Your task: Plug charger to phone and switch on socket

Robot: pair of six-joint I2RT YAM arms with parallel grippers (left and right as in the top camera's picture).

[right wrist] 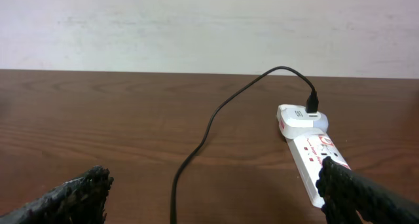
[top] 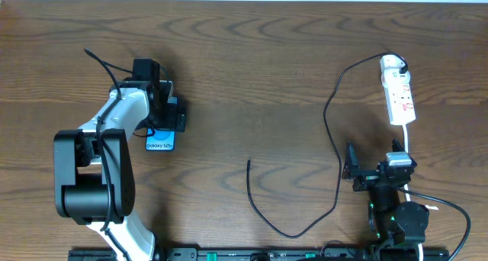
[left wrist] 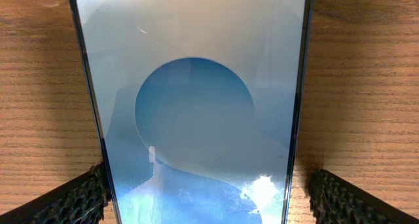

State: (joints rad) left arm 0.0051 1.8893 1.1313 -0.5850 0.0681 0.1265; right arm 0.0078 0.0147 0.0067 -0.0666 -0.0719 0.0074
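The phone (top: 160,142) lies flat at the left, blue screen up, with its "Galaxy S25" text at the near end. My left gripper (top: 166,117) is low over it and open, one finger on each long side. In the left wrist view the phone (left wrist: 196,112) fills the frame between the fingers (left wrist: 206,198). The charger (top: 333,143) runs from the socket (top: 398,93) in a long loop. Its free plug end (top: 248,164) lies loose at mid-table. My right gripper (top: 374,160) is open and empty, just in front of the socket (right wrist: 308,142). The charger (right wrist: 216,116) also shows in the right wrist view.
The socket's white cord (top: 408,143) runs toward the right arm's base. Thick black robot cables (top: 450,207) curl at the near right. A pale wall (right wrist: 196,27) stands behind the table's far edge.
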